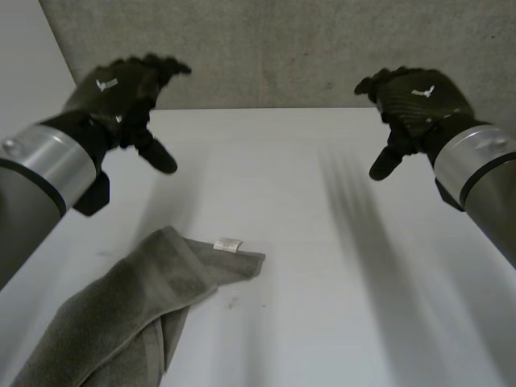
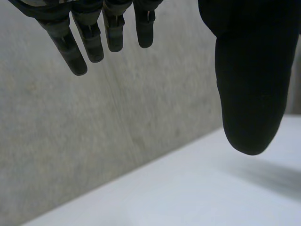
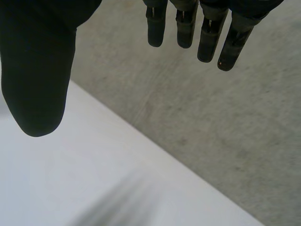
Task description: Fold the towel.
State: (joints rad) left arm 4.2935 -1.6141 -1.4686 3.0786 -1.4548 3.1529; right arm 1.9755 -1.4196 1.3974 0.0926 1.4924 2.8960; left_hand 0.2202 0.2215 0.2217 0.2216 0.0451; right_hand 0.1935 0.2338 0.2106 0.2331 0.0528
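Olive-grey towelling lies bunched at the near left of the white table (image 1: 339, 266). In the head view the towel (image 1: 137, 314) sits crumpled in loose ridges, with its small white label (image 1: 228, 244) turned up at 1 corner and no tidy fold to be seen. The 2 arms hover over the far half of the table, well apart from the cloth. The left hand (image 1: 121, 93) and the right hand (image 1: 415, 101) hang palm-down and empty, which reads as a ready pose ahead of a reach.

In the left wrist view, that hand's fingers (image 2: 89, 37) hang straight and relaxed and the thumb (image 2: 251, 84) is held wide of them, with nothing between. Beyond them are bare tabletop and the grey wall (image 2: 94, 132).

The right wrist view mirrors it: fingers (image 3: 207, 33) loose, thumb (image 3: 37, 70) spread clear, gripping nothing.

The left hand is nearer the towel, so it looks likeliest to lead.
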